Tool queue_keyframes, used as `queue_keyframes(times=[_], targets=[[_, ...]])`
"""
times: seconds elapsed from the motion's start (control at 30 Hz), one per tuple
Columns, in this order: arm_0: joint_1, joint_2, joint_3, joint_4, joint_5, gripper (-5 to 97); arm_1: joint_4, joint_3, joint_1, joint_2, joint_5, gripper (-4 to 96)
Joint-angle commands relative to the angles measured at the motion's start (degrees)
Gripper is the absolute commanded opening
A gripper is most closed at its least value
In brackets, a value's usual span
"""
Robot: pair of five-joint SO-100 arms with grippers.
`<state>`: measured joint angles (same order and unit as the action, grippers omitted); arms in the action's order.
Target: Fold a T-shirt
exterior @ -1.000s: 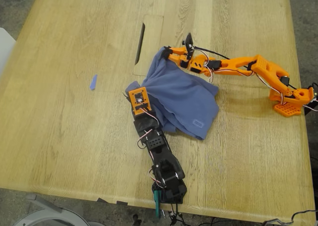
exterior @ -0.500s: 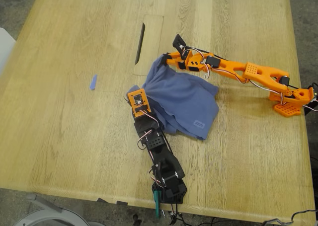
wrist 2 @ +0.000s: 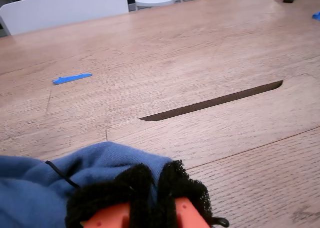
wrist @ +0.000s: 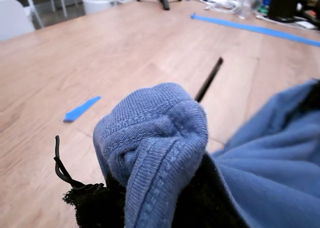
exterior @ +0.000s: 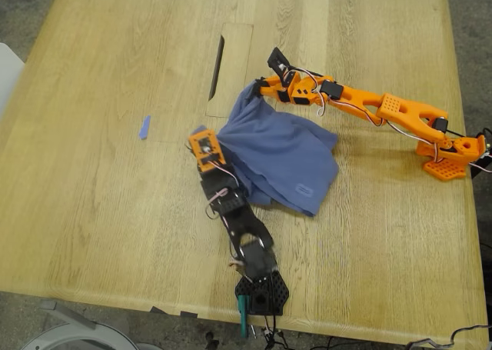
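The slate-blue T-shirt (exterior: pixel 280 154) lies bunched near the middle of the table in the exterior view, with a small label showing near its lower edge. My first gripper (exterior: pixel 200 137), on the black arm, is shut on a rolled hem of the T-shirt (wrist: pixel 155 133) at the shirt's left side in that view. My second gripper (exterior: pixel 258 87), on the orange arm, pinches the shirt's far corner. Its black pads (wrist 2: pixel 172 185) press together, with blue cloth (wrist 2: pixel 35 185) beside them. The chest print is hidden.
A tiny blue scrap (exterior: pixel 144 127) lies on the wood toward the exterior view's left. A dark slot (exterior: pixel 217 56) is cut in the tabletop beyond the shirt. The orange arm's base (exterior: pixel 450 156) stands near the table's right edge in the exterior view. White chairs stand past the table.
My first gripper has pulled its hem toward the exterior view's left and slightly farther away. My second gripper has shifted a little up-table, and the corner it holds has moved with it.
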<state>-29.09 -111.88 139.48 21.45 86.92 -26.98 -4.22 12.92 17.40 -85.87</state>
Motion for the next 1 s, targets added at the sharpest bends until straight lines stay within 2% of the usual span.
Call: queue_keyframes(times=[0.0,0.53,0.67,0.97], targets=[[-4.0,5.5,-17.9,4.3,1.1,0,0.1,-3.1,1.5,5.9,-0.5,2.5],[-5.8,22.2,-30.0,11.6,2.5,0,9.6,-3.1,3.5,6.5,-1.3,1.8],[-3.1,23.6,-34.3,11.9,3.8,0,7.3,-3.1,3.6,7.3,-1.3,1.8],[0.5,13.8,-35.5,-1.8,4.4,0,-6.2,-3.2,5.9,15.1,-0.9,2.4]])
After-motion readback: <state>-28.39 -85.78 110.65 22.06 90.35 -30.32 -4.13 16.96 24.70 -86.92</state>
